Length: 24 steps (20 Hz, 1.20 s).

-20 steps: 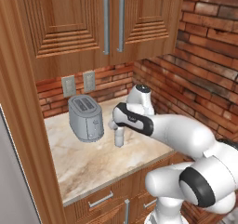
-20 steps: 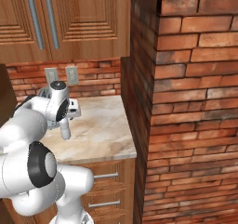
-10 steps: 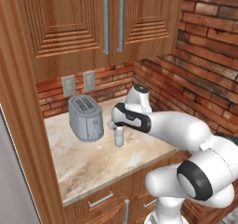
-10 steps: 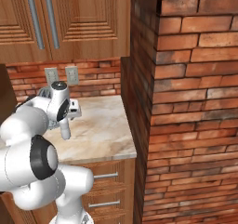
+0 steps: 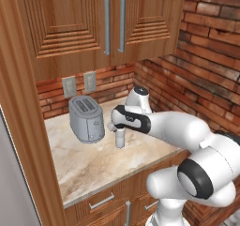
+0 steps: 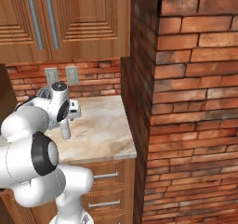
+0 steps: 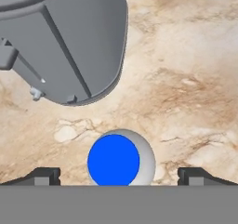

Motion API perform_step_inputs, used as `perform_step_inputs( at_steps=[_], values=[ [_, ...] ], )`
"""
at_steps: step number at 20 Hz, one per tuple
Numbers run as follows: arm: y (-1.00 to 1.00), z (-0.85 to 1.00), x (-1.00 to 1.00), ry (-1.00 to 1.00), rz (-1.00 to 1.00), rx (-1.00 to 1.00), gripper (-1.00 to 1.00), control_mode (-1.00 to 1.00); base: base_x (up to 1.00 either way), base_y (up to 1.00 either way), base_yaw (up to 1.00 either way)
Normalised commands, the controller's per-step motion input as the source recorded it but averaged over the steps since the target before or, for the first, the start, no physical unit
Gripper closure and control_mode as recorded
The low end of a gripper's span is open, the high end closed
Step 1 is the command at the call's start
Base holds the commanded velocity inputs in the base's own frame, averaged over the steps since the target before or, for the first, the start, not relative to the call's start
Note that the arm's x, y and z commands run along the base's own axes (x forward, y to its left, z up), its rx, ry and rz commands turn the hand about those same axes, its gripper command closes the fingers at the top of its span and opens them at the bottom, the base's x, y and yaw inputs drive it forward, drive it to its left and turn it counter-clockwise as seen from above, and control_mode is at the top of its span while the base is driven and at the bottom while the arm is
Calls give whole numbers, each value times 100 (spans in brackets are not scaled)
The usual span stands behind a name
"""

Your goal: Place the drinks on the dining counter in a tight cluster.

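Bottle (image 7: 115,160) with the blue cap stood upright on the small marbled counter (image 5: 93,164) just beside the toaster (image 5: 86,119), centred beneath my wide-open gripper (image 7: 116,174) (nothing held), so I judged a straight descent best before closing.

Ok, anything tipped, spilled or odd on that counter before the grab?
Nothing stands out. The white bottle stands upright beside the toaster, blue cap on, counter dry. The open gripper hangs centred over the cap.

Glossy white rounded arm (image 5: 183,129) with black joints.
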Motion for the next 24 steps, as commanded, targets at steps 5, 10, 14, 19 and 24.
perform_step_inputs(
  at_steps=[5, 10, 14, 19, 24],
  values=[
    [0, -7, 7, 0, 0, 0, -100, -100, 0, 0, 0],
    [0, -5, 8, 0, 0, 0, -100, -100, 0, 0, 0],
    [0, -4, 5, 0, 0, 0, -100, -100, 0, 0, 0],
    [0, -5, 0, 0, 0, 0, -100, -100, 0, 0, 0],
    [0, -11, 0, 0, 0, 0, -100, -100, 0, 0, 0]
  ],
)
